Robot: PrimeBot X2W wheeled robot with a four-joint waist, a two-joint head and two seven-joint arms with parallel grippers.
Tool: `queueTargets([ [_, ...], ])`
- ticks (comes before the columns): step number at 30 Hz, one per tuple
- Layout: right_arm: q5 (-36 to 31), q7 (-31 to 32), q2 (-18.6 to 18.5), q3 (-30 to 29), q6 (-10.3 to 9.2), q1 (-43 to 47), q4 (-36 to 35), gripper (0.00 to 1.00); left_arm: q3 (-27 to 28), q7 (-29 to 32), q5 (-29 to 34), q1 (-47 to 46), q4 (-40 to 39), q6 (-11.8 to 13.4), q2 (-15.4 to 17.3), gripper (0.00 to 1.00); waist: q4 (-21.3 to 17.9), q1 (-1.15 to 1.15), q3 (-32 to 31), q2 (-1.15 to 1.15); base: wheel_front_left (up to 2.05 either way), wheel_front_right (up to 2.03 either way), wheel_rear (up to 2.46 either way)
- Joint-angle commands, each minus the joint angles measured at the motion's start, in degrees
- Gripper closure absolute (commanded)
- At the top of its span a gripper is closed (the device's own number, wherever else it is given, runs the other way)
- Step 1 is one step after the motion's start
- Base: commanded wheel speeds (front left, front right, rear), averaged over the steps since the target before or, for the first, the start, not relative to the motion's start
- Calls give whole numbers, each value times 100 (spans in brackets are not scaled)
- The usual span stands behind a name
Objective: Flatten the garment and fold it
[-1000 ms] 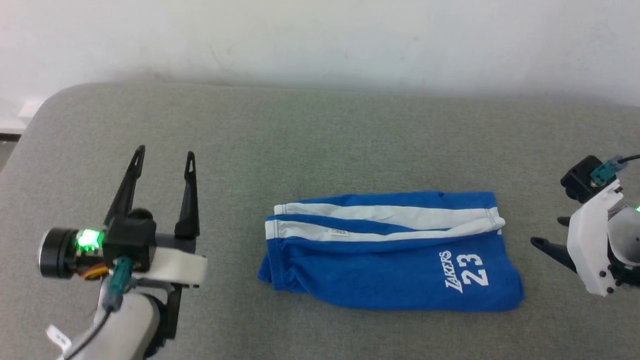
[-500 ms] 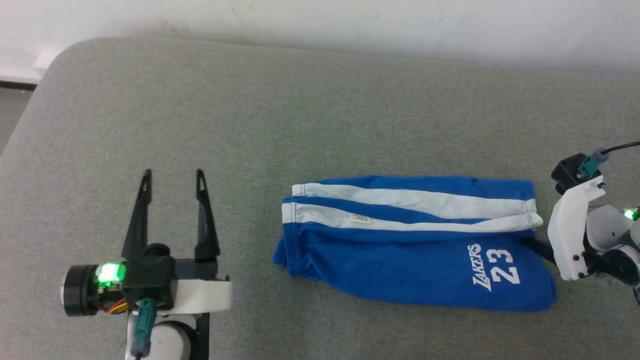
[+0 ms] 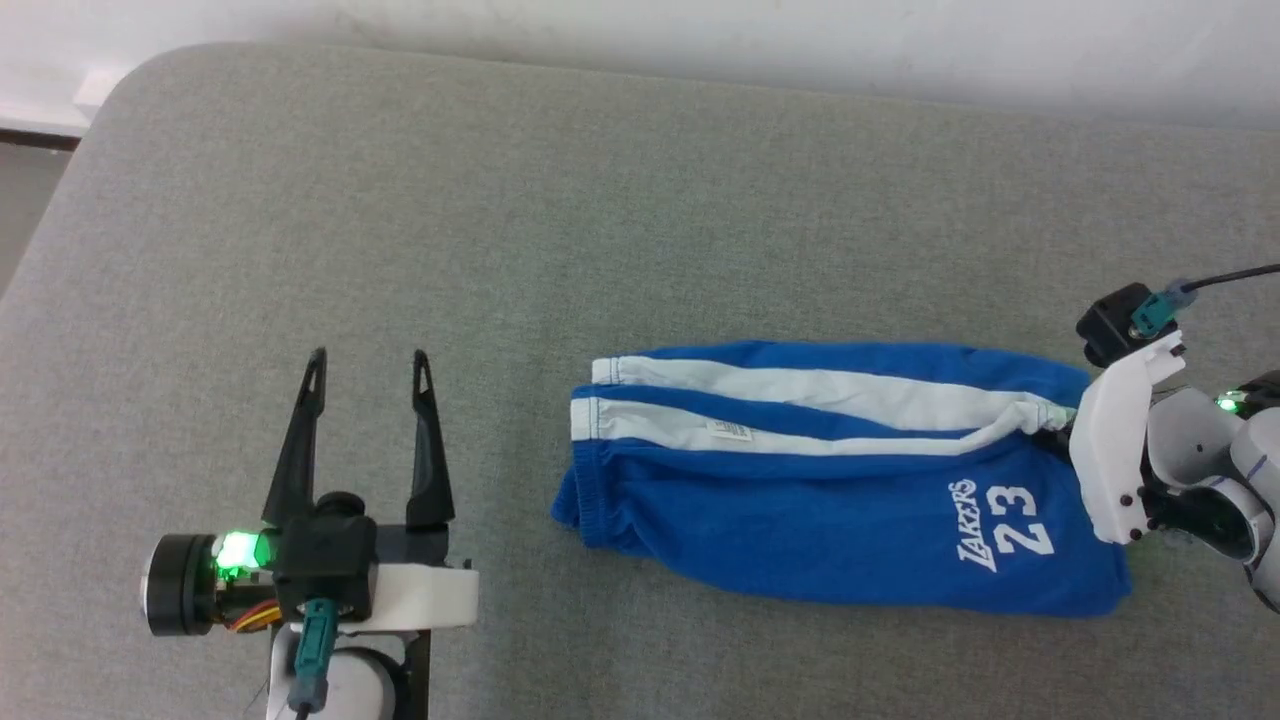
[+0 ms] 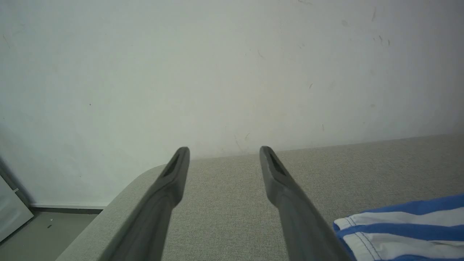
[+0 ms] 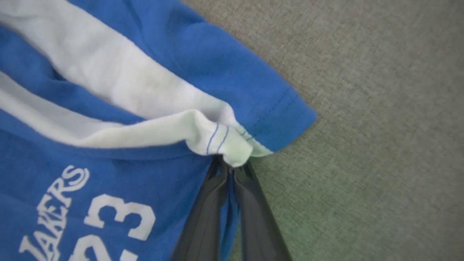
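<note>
The garment [image 3: 820, 500], bright blue shorts with white side stripes and a white "LAKERS 23" print, lies folded lengthwise on the grey surface, waistband to the left. My right gripper [image 3: 1058, 432] is at its right hem. In the right wrist view the right gripper [image 5: 228, 163] is shut on the garment [image 5: 152, 94], with the bunched white hem corner pinched at the fingertips and blue cloth lying beneath. My left gripper [image 3: 370, 360] stands open well left of the waistband. The left wrist view shows the left gripper [image 4: 224, 152] open over bare surface, the garment [image 4: 406, 232] at lower right.
The grey padded surface [image 3: 600, 230] runs back to a white wall [image 3: 700, 30]. Its rounded far-left corner [image 3: 130, 90] drops to the floor [image 3: 20, 220]. Bare surface lies between my left gripper and the garment.
The head camera has tilted down. My right gripper has moved in to the garment's right hem and shut on it, bunching the white corner. The left gripper has stayed open.
</note>
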Motion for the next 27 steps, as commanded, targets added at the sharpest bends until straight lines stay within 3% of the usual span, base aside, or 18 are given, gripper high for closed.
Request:
queueTargets([
  [1,37,-34,107,193,-3,239,26,100,37,-27,56,97,17,-49,-32,0,-91,-1,-101,0,0,0,0],
  [10,188,-540,-676,128,-3,193,-631,100,66,-27,215,264,44,-106,37,0,-383,-1,-396,0,0,0,0],
  [19,367,-311,-1567,-287,-3,316,-616,100,-15,-27,287,389,95,-24,152,0,-570,-1,-589,0,0,0,0],
  [27,378,85,-1785,-354,-3,387,-1735,100,-42,-27,230,472,110,40,168,0,-607,-1,-623,0,0,0,0],
])
